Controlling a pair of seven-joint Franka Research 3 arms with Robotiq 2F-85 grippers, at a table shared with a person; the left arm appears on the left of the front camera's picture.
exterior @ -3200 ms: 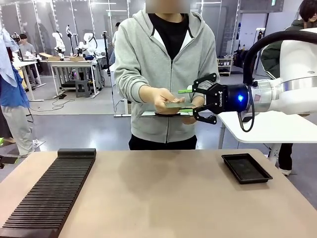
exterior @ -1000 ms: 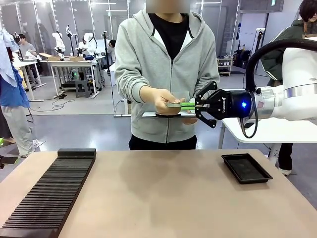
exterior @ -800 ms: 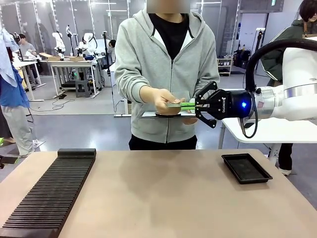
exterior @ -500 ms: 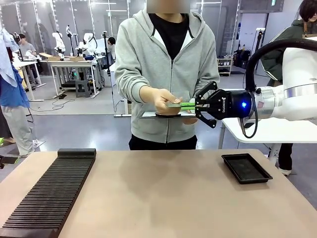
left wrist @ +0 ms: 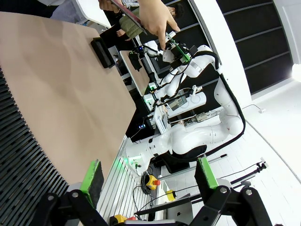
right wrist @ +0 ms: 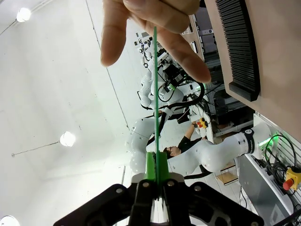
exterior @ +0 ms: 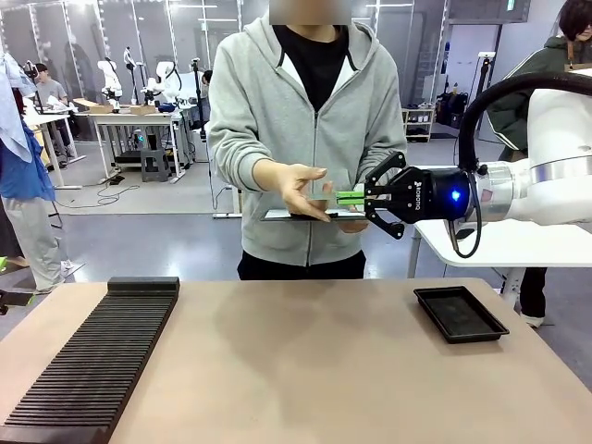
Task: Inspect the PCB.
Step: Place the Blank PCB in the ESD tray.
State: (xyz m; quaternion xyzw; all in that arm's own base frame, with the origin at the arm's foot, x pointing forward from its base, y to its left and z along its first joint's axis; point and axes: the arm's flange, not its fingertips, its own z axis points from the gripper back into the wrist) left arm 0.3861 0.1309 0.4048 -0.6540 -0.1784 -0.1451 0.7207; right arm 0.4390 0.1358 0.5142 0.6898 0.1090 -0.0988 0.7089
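- The right gripper (exterior: pixel 356 196) is closed tight on one end of the PCB (exterior: pixel 330 196), holding it flat and level in mid-air, well above the surface (exterior: pixel 305 370) and in front of the person's chest.
- In the right wrist view the PCB (right wrist: pixel 154 70) shows edge-on as a thin bright green line running straight up from between the pinched green pads (right wrist: pixel 150 165).
- The person's hand (exterior: pixel 301 188) is spread open at the board's far end, a thumb on one side and fingers on the other (whether they actually touch the board I cannot tell).
- Just beneath the board the person holds a dark flat tablet (exterior: pixel 296 215), also level.
- The left gripper (left wrist: pixel 149 175) stands wide open with nothing between its green pads (left wrist: pixel 91 175); it hangs near the robot's side of the surface.
- A shallow black tray (exterior: pixel 460 314) sits on the surface toward the robot's right.
- A long black slotted rack (exterior: pixel 92 361) lies along the robot's left side.
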